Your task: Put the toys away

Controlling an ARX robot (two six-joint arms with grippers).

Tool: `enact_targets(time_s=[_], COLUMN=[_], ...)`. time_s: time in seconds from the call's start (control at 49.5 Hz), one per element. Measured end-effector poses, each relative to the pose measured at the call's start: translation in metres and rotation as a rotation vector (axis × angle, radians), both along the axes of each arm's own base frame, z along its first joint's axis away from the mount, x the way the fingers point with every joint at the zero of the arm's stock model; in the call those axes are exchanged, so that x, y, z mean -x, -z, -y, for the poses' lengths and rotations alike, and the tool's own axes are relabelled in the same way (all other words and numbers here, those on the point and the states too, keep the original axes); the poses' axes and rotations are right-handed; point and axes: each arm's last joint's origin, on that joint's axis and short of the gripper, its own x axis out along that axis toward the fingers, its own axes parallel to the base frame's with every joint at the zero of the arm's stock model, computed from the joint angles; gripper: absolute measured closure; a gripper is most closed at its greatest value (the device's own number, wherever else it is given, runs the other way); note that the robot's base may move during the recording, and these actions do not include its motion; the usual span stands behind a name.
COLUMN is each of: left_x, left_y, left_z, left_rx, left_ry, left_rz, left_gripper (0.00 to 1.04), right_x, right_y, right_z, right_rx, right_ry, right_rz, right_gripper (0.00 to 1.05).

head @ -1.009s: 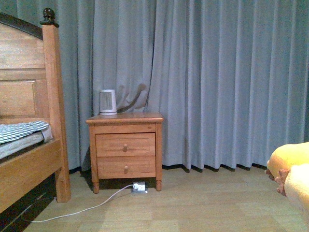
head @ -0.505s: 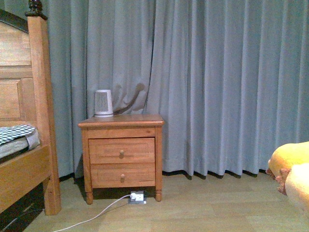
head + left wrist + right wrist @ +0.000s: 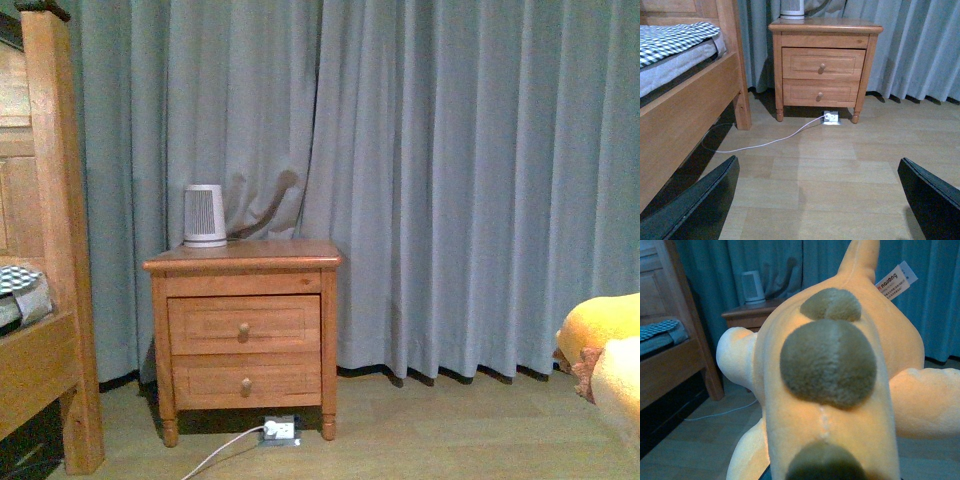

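The toy (image 3: pixel 830 390) fills the right wrist view, close to the camera: a yellow-orange plush back with three dark round patches along a seam, paler cream limbs sticking out to both sides, and a printed paper tag (image 3: pixel 896 280) near its far end. It is off the floor. It hides the right gripper, so I cannot tell how that gripper is set or what it grips. In the front view the toy (image 3: pixel 603 340) shows at the right edge, low, yellow above and cream below.

The left gripper (image 3: pixel 817 167) hangs over the wooden floor (image 3: pixel 840 195) with its two dark fingers (image 3: pixel 705 200) spread wide apart and nothing between them.

Further out on the floor a white cable (image 3: pixel 765 144) runs from beside the bed (image 3: pixel 685 105) to a power strip (image 3: pixel 831 117), which lies at the front of the nightstand (image 3: pixel 822 70), between its legs. The bed is wooden, on the left, with a checked cover (image 3: pixel 675 40) on top.

The nightstand stands just beside the bed's post and has two shut drawers, each with a round knob. On its top, toward the left rear, stands a small white ribbed device (image 3: pixel 204 215). I cannot tell what kind.

Behind it all a grey-blue curtain (image 3: pixel 450 180) hangs in folds down to the floor.
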Motion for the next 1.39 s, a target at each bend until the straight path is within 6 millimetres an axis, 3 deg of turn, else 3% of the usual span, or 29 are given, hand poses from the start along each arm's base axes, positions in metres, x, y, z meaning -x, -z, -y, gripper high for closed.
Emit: enact_targets(time_s=[1.393], left_x=[0.0000], left_y=[0.0000], left_z=[-0.0003], left_rx=[0.000], left_ry=[-0.005], left_rz=[0.000], left_gripper=[0.06], right_x=[0.0000], right_y=[0.0000], right_z=[-0.0003], right_rx=[0.001], right_ry=[-0.008], right_rz=[0.000], right_gripper=[0.97])
